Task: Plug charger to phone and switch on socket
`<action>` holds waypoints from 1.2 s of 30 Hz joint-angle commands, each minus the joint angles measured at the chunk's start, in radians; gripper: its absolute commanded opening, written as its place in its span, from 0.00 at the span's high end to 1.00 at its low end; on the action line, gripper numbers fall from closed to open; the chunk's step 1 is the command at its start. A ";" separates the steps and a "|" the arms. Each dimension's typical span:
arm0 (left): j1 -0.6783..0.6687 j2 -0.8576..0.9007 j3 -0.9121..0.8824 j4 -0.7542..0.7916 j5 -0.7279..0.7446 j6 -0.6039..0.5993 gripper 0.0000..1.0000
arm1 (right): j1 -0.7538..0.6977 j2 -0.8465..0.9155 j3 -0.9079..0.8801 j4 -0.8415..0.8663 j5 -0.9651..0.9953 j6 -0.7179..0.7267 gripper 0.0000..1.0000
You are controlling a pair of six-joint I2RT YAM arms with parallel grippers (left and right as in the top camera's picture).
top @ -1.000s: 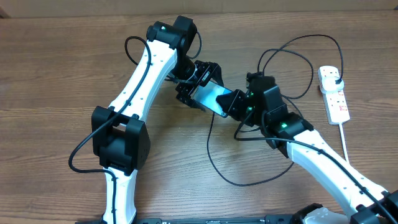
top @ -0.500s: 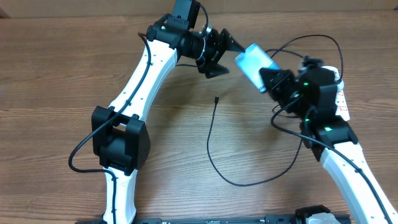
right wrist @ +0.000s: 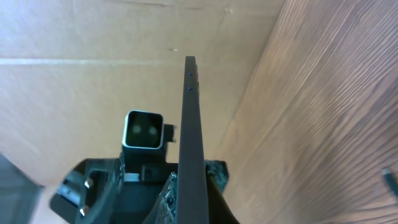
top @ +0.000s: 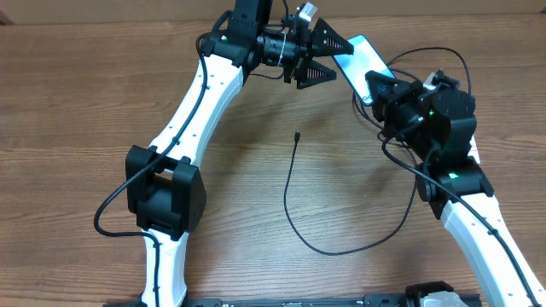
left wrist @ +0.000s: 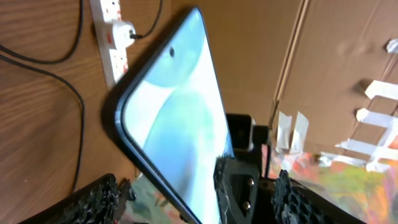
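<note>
The left arm (top: pixel 200 94) has long white parts with chunky black joints between them. Its biggest joint (top: pixel 166 192) is a fat black block. A thin black cable (top: pixel 111 205) runs along the white shell and sticks out in loops. The left gripper (top: pixel 328 58) is all black, and its fingers (left wrist: pixel 101 198) are covered in tiny bumps. The right arm (top: pixel 478 232) looks the same, with a white shell, black joints and thin black wires. Small green lights (top: pixel 452 176) glow on its black parts. The right gripper (top: pixel 377 85) is black too.
</note>
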 commanded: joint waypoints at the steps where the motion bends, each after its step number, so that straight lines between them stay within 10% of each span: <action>1: -0.006 -0.008 0.020 0.005 0.060 0.022 0.17 | 0.034 0.015 0.028 0.060 0.000 0.105 0.96; 12: -0.006 -0.008 0.020 0.006 0.039 0.011 0.23 | 0.180 0.072 0.028 0.068 0.138 0.257 0.96; 36: -0.007 -0.008 0.020 0.007 -0.058 -0.144 0.75 | 0.198 0.072 0.028 0.068 0.160 0.258 0.96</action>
